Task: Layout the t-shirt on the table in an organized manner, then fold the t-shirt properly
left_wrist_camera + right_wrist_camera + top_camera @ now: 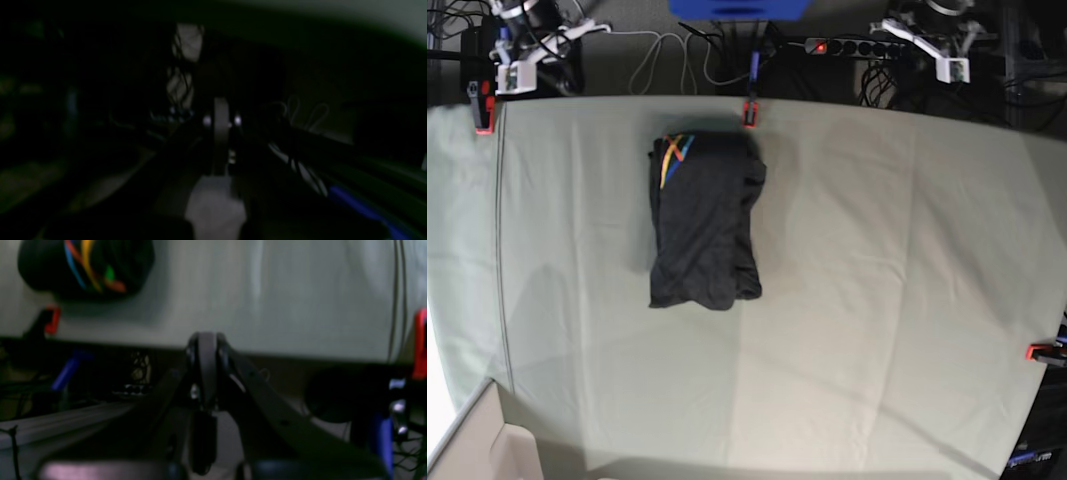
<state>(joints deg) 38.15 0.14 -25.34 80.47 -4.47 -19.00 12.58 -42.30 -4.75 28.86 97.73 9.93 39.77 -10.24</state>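
**Shirt folded on the table, both arms moving beyond the far edge**

You have the table (877,300) spread wide under its pale green cloth, creased but bare over most of its surface; red clamps (750,113) pin the cloth at the far edge and the sides. The t-shirt (704,222) lies slightly left of the middle of it, towards the far edge, in the base view, already a compact dark bundle, its long axis running from the far edge towards you, the coloured mark (673,158) at the far end; to my eye the fold looks done or nearly so, though the near hem sits a little uneven.

Your right arm is the nearer one; it is in motion off the table at the far-left corner, and from its wrist view the shirt shows up and to the left of the right pincer (206,350), well apart from it; the jaws are pressed together on nothing. Your left arm is moving beyond the far edge on the right, well away; its wrist view is dark, and the left pincer (221,125) reads as closed and empty too.
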